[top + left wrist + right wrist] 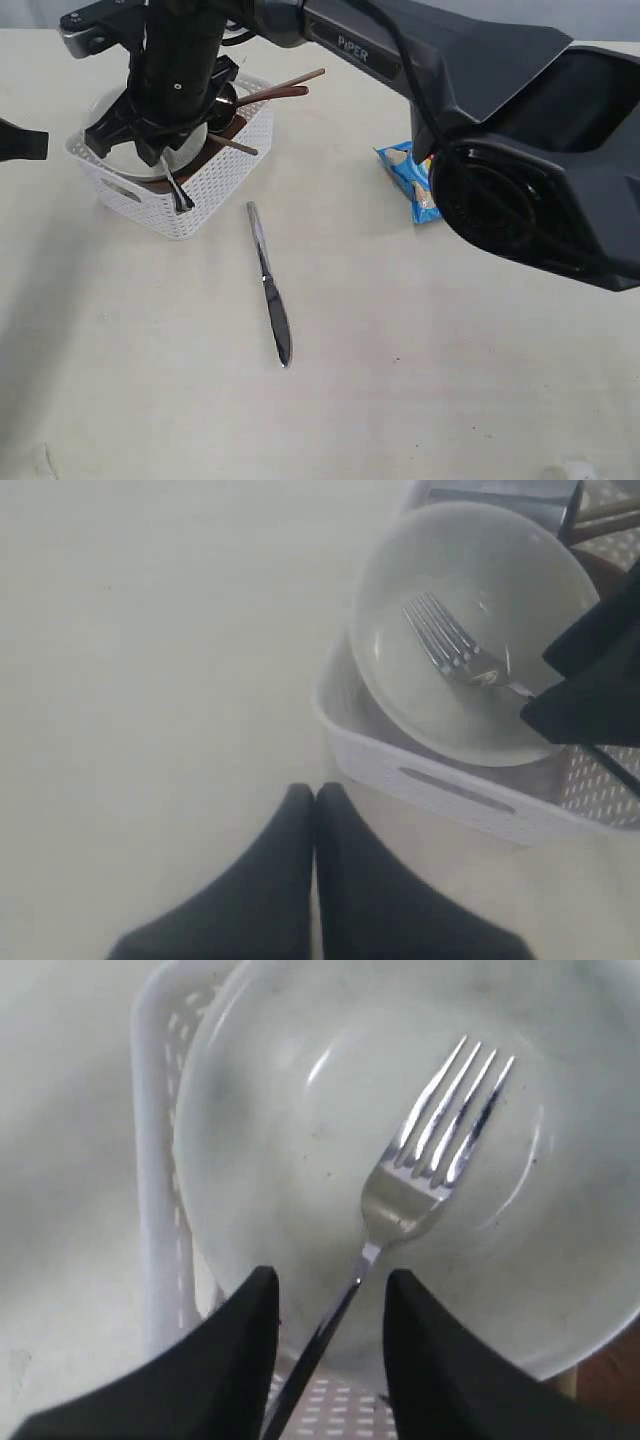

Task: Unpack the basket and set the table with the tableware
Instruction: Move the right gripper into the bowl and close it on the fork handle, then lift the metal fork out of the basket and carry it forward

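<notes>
Two pincers show. At the exterior view's left edge the left pincer [315, 795], fingers pressed together, hangs over bare worktop [420, 390]. Upper left, the basket [190, 210] holds the bowl [290, 1140] with the fork [440, 1130] in it. The right pincer [332, 1280] stands apart, astride the fork's handle. The knife [270, 290] lies at centre, with the blue chip bag [412, 180] to its right.

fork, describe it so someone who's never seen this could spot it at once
Start at the white basket on the table. A cream bowl sits inside it, and the fork lies in that bowl, tines in the hollow. It is the only pronged steel piece; the knife lies outside the basket.
</notes>
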Action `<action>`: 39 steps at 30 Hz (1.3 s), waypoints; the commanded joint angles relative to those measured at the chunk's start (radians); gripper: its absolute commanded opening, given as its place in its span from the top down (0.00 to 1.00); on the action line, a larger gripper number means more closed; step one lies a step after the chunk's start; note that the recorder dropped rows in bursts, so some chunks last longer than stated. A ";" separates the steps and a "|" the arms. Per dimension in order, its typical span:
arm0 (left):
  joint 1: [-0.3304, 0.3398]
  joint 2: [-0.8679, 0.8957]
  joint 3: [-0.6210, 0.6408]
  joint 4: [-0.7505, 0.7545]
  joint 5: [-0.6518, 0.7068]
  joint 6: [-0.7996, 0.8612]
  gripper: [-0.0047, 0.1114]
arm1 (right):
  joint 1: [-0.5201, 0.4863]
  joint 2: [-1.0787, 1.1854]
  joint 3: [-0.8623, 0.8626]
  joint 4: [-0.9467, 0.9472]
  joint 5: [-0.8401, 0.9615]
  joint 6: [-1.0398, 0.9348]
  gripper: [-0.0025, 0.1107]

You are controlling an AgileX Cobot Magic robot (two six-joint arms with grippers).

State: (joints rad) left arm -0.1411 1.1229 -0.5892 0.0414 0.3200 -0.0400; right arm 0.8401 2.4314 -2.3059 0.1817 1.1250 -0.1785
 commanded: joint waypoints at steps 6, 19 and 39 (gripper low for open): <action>0.003 -0.007 0.005 0.004 0.001 0.003 0.96 | 0.002 0.040 -0.006 -0.013 -0.028 -0.003 0.67; 0.003 -0.007 0.005 0.004 -0.001 0.003 0.96 | 0.002 0.050 -0.007 -0.013 -0.022 0.024 0.83; 0.003 -0.007 0.005 0.004 -0.001 0.003 0.96 | 0.000 -0.230 -0.007 -0.200 0.096 -0.253 0.98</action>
State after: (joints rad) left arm -0.1411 1.1229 -0.5892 0.0414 0.3200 -0.0400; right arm 0.8433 2.2640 -2.3095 0.0000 1.2161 -0.3065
